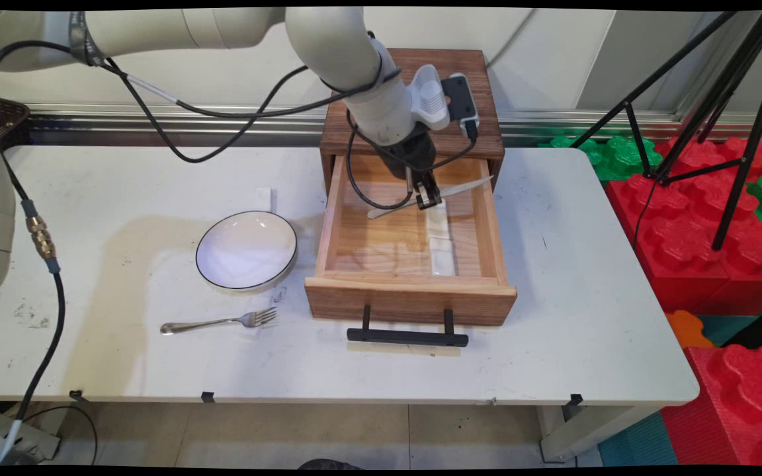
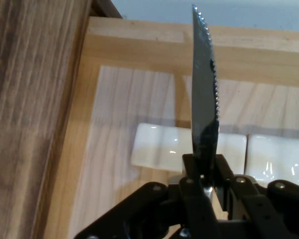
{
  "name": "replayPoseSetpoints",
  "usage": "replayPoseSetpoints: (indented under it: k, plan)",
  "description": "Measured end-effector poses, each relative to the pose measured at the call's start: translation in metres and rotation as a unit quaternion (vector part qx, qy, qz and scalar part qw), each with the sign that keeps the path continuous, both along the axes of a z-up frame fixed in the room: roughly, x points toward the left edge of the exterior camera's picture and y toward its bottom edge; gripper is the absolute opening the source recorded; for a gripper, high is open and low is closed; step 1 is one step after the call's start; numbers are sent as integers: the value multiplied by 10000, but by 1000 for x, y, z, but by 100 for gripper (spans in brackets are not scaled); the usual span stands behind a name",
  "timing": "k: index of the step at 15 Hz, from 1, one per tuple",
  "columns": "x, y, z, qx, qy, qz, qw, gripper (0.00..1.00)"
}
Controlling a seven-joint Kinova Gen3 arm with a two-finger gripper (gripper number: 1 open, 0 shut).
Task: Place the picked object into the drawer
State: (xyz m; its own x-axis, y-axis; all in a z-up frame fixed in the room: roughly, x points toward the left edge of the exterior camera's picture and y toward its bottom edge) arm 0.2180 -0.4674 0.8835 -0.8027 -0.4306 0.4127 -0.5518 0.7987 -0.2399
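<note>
My gripper [image 1: 428, 198] is shut on a table knife [image 1: 430, 197], held near its middle above the open wooden drawer [image 1: 328, 218]. The knife lies roughly level, its serrated blade [image 2: 205, 89] pointing toward the drawer's right wall and its handle toward the left. Under the gripper, on the drawer's floor, lies a white cutlery rest [image 1: 440, 244], also seen as white blocks [image 2: 159, 149] in the hand view. The drawer is pulled out of a dark wooden cabinet [image 1: 414, 99].
A white bowl with a dark rim [image 1: 247, 250] sits left of the drawer, and a fork [image 1: 219, 322] lies in front of it. The drawer's black handle [image 1: 407, 337] juts toward the table's near edge. A black tripod [image 1: 718, 119] and red and green foam blocks [image 1: 705, 218] stand at right.
</note>
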Motion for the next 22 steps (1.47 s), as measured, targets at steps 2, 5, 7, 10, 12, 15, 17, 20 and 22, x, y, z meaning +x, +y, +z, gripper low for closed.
replayPoseSetpoints:
  k: [2,5,7,10,12,15,17,20,22]
  plan:
    - [1,-2,-6,31,-16,5,10000,0]
    - [2,-4,-14,78,-40,25,10000,0]
    - [3,-5,-19,104,-53,39,9999,0]
    - [7,-7,-26,153,-79,59,9998,0]
    - [9,-8,-30,178,-98,64,9998,0]
    - [14,-9,-37,225,-141,71,9996,0]
    - [17,-10,-41,256,-164,64,9995,0]
    - [20,-12,-47,291,-176,32,9994,0]
    - [21,-12,-50,307,-175,9,9994,0]
